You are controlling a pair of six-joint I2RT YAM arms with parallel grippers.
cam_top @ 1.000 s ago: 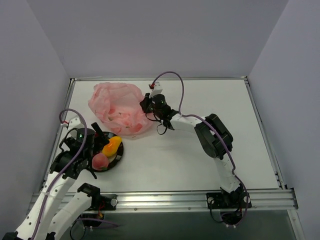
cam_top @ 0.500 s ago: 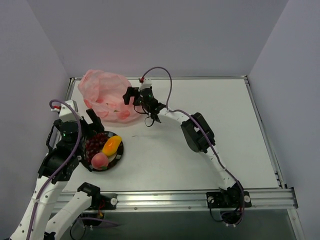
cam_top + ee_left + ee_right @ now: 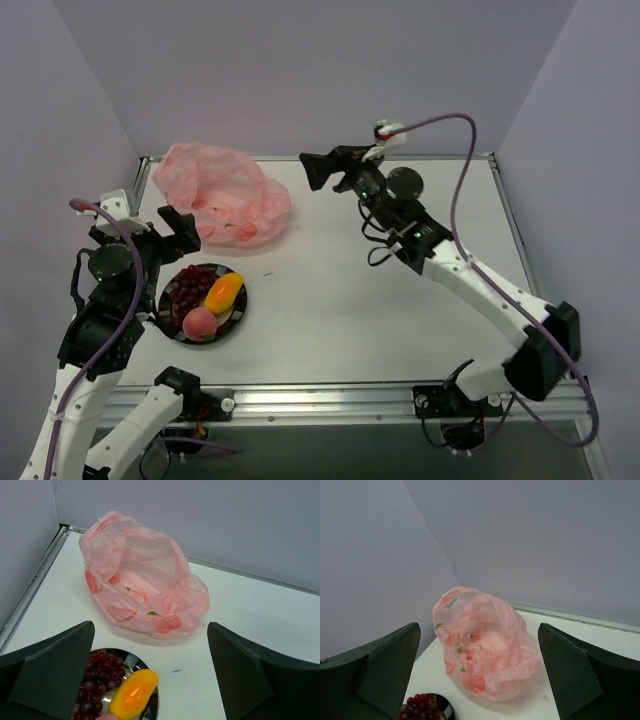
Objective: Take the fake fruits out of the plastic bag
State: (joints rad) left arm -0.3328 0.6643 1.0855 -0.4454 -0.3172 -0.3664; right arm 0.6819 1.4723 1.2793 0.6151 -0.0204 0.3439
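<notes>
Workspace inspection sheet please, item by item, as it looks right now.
Surface: white table, no spills seen.
Job's things: pink plastic bag slumped at far left; grape bunch, mango and peach lie on the black-rimmed plate, outside the bag.
Clutter: one tiny dark speck near the plate.
Claws: left claw open, empty, beside the plate; right claw open, empty, right of the bag.
Cables: purple cable on each arm, clear of the bag.
Surroundings: plain lilac walls, metal rail at near edge.
</notes>
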